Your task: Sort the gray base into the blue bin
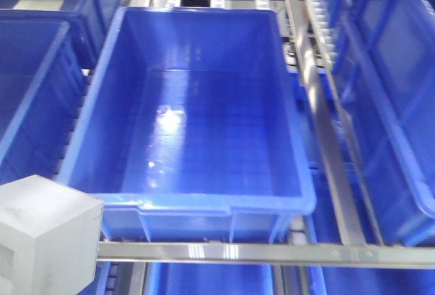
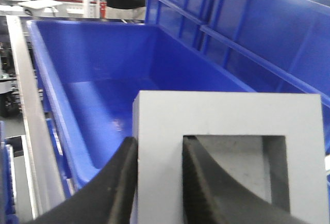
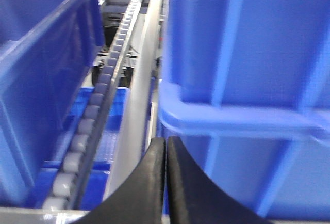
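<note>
Your left gripper (image 2: 160, 149) is pinching one wall of the gray base (image 2: 227, 113), holding the block just outside the blue bin (image 2: 82, 59) at its near corner, while your right gripper (image 3: 166, 146) is pressing its fingers together on nothing.

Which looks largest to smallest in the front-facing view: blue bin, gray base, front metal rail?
1. blue bin
2. gray base
3. front metal rail

Bright, softly blurred, glare (blue bin (image 1: 204, 139) floor)
</note>
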